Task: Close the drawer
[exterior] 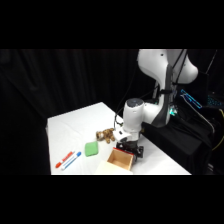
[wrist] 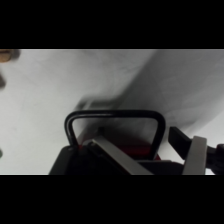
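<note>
Pulled out at the near edge of the white table [exterior: 75, 125]: the drawer [exterior: 120, 161], a small light-tan wooden tray, open and apparently empty, its back meeting a cream-coloured casing [exterior: 136, 151].

From left to right in the side view: a red marker [exterior: 64, 159] and a blue marker [exterior: 73, 159] lying side by side near the left edge; a flat green block [exterior: 91, 148] just beyond them; a small brown object [exterior: 105, 135], too indistinct to name; then the drawer, well clear of all three. Poised low at the drawer's front, just beyond the tray, the gripper [exterior: 125, 141] of the white arm [exterior: 135, 115]. Whether clenched or released, impossible to tell from either view; nothing seen held.

From the wrist, a black loop handle [wrist: 115, 115] on the drawer's front, with red trim below it and bare table beyond.

Judged light and rigid, with thin walls that may flex or chip under a hard squeeze. Likely to slide easily, and just as likely to drag its toy-sized casing along the smooth table if shoved fast. No need for a grasp: best contact probably the middle of the front wall, pushed squarely toward the casing, to avoid skewing and jamming. Closing not yet begun.
</note>
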Robot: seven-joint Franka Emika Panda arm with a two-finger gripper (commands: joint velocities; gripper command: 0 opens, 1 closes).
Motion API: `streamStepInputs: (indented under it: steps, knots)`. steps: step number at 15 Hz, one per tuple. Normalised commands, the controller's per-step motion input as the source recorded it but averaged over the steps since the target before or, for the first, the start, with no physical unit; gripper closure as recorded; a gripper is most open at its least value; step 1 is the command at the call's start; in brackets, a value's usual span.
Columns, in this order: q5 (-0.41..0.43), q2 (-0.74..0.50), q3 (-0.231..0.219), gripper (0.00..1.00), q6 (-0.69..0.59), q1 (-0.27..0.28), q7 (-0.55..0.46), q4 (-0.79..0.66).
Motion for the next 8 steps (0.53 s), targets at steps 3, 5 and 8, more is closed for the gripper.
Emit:
streamStepInputs:
  steps: [3, 5, 8]
  knots:
    - [-0.173, 0.03, -0.133, 0.00, -0.31, 0.281, 0.22, 0.39]
    - [-0.188, 0.08, -0.101, 0.00, -0.31, 0.232, 0.20, 0.44]
    - [-0.180, 0.14, -0.070, 0.00, -0.29, 0.163, 0.16, 0.46]
